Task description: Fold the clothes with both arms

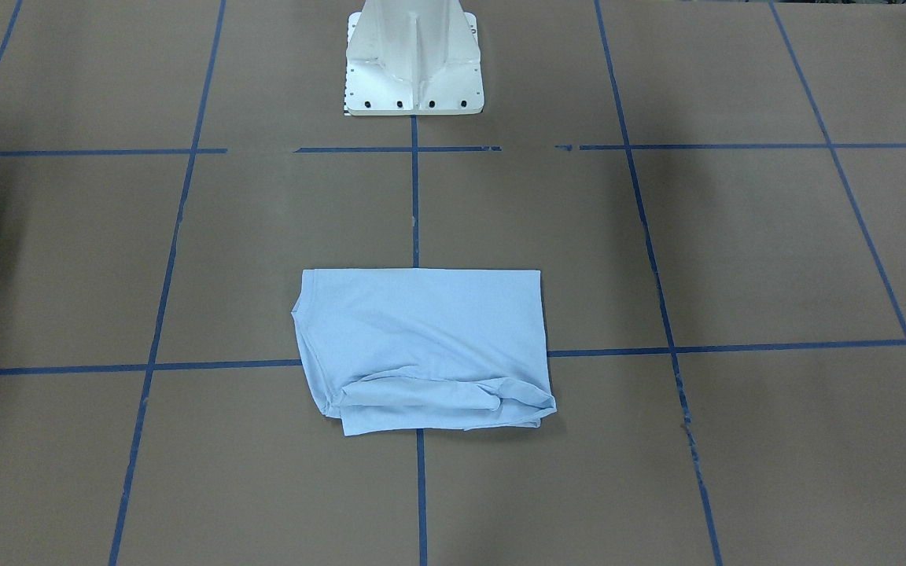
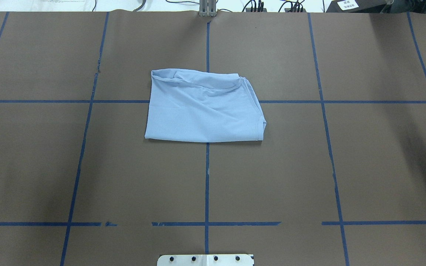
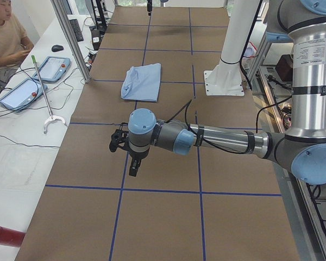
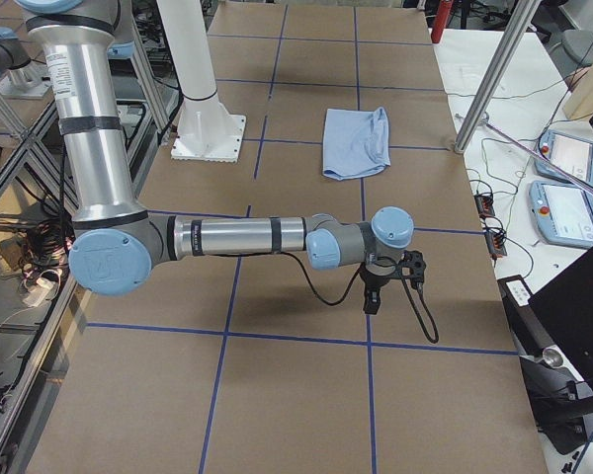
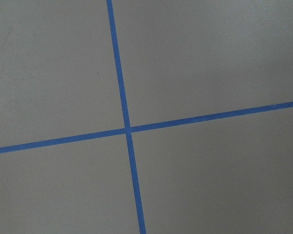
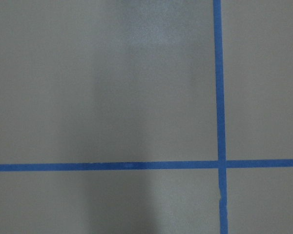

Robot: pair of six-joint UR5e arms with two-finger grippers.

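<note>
The light blue T-shirt (image 1: pixel 421 346) lies folded into a rough rectangle at the table's middle, with no print or label showing. It also shows in the overhead view (image 2: pixel 202 111) and both side views (image 3: pixel 142 80) (image 4: pixel 354 141). My left gripper (image 3: pixel 133 166) hangs over bare table far to the shirt's left, pointing down. My right gripper (image 4: pixel 372 298) hangs over bare table far to the shirt's right. Both grippers are apart from the shirt, and I cannot tell whether they are open or shut. Both wrist views show only brown table and blue tape.
The white pedestal base (image 1: pixel 415 71) stands at the robot's edge of the table. Blue tape lines (image 2: pixel 207 177) grid the brown surface. An operator (image 3: pixel 5 38) sits beside tablets (image 3: pixel 54 68) at a side desk. Metal frame posts (image 4: pixel 489 84) stand at the table's far edge.
</note>
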